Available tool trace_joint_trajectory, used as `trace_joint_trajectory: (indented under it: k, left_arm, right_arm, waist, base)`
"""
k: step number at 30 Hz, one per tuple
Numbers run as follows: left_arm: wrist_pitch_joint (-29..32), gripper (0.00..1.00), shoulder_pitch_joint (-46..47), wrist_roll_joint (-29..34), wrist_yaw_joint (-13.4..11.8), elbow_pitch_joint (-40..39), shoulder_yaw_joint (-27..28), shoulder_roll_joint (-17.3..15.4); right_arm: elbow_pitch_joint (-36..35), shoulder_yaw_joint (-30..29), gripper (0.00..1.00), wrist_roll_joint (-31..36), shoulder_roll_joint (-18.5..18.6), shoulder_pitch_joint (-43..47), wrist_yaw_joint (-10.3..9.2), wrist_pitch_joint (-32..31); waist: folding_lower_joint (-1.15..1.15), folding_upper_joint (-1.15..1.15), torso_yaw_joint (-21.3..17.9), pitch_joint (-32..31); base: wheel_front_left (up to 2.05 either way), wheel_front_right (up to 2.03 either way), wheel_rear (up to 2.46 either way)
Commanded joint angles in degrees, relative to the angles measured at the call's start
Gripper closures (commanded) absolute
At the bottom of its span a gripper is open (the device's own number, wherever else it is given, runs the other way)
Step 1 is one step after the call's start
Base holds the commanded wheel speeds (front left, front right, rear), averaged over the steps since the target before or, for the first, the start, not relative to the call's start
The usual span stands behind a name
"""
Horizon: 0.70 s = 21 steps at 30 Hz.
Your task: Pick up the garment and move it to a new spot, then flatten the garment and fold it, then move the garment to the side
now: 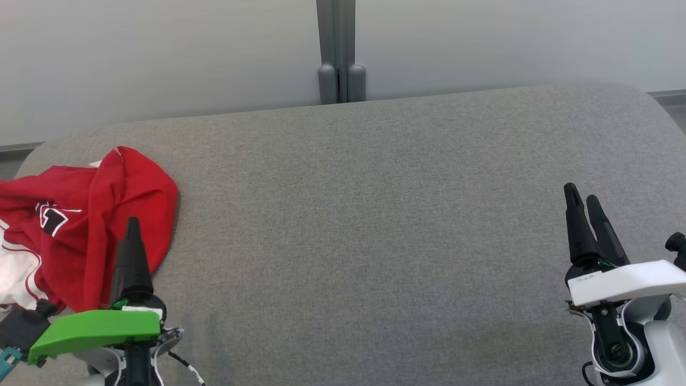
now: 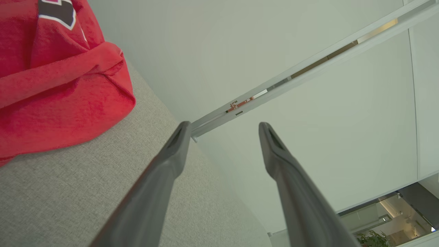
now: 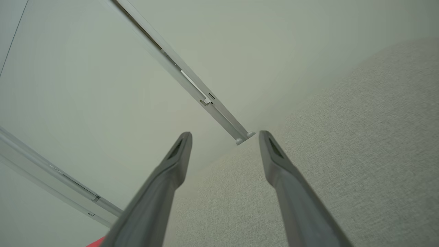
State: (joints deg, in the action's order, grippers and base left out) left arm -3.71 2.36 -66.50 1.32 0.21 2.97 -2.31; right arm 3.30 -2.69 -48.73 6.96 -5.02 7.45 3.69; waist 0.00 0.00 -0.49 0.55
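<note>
A crumpled red garment [image 1: 91,214] with white panels and a black-and-white number lies at the left edge of the grey table [image 1: 375,214]. In the left wrist view the garment [image 2: 58,82] bunches at the upper left. My left gripper [image 1: 132,225] hovers at the garment's near right edge, and its open jaws [image 2: 224,128] hold nothing. My right gripper [image 1: 583,195] stands over bare cloth at the lower right, far from the garment. Its jaws [image 3: 224,137] are open and empty too. A red sliver of the garment [image 3: 97,243] peeks in at the bottom of the right wrist view.
The table's far edge meets a pale wall with a grey vertical post [image 1: 336,53] at the middle back. The table's corners are rounded at the far left and far right.
</note>
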Motion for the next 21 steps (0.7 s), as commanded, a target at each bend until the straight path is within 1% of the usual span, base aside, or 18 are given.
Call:
trace_joint_trajectory:
  k: [1, 4, 5, 7, 8, 14, 21]
  left_arm:
    - [-0.6, 0.00, -0.2, 3.3, -0.8, -1.7, -1.3, -0.4]
    - [-1.2, 0.00, -0.3, 7.9, -2.4, -2.7, -3.7, -0.4]
    - [-1.5, 0.00, -0.3, 10.7, -3.2, -3.1, -5.1, -0.4]
    - [-1.7, 0.00, -0.3, 11.6, -3.6, -3.2, -5.5, -0.4]
    - [-2.0, 0.00, -0.3, 14.0, -4.4, -3.4, -6.7, -0.5]
    - [-3.0, 0.00, -0.5, 21.9, -6.5, -2.9, -10.4, -0.5]
    - [-4.1, 0.00, -0.7, 29.0, -9.1, -1.7, -13.6, -0.5]
  right_arm:
    - [-1.5, 0.4, 0.00, 2.8, 0.9, -1.5, 0.02, 0.6]
    - [-1.6, 1.3, 0.00, 6.5, 1.5, -1.5, 0.02, 1.2]
    - [-1.6, 2.0, 0.00, 8.3, 1.9, -1.6, 0.02, 1.6]
    - [-1.6, 2.2, 0.00, 8.9, 2.1, -1.6, 0.02, 1.7]
    - [-1.6, 2.8, 0.00, 10.6, 2.5, -1.6, 0.03, 2.0]
    - [-1.3, 4.4, 0.00, 15.4, 3.3, -1.5, 0.03, 3.0]
    - [-1.2, 5.8, 0.00, 20.5, 3.5, -1.3, 0.03, 4.1]
  waist:
    - [0.00, 0.00, 0.0, 0.0]
    - [0.00, 0.00, -0.1, 0.1]
    - [0.00, 0.00, -0.1, 0.2]
    - [0.00, 0.00, -0.1, 0.2]
    - [0.00, 0.00, -0.1, 0.2]
    - [0.00, 0.00, 0.0, 0.3]
    - [0.00, 0.00, 0.0, 0.5]
  base:
    - [0.00, 0.00, 0.00]
    - [0.00, 0.00, 0.00]
    - [0.00, 0.00, 0.00]
    - [0.00, 0.00, 0.00]
    - [0.00, 0.00, 0.00]
    - [0.00, 0.00, 0.00]
    - [0.00, 0.00, 0.00]
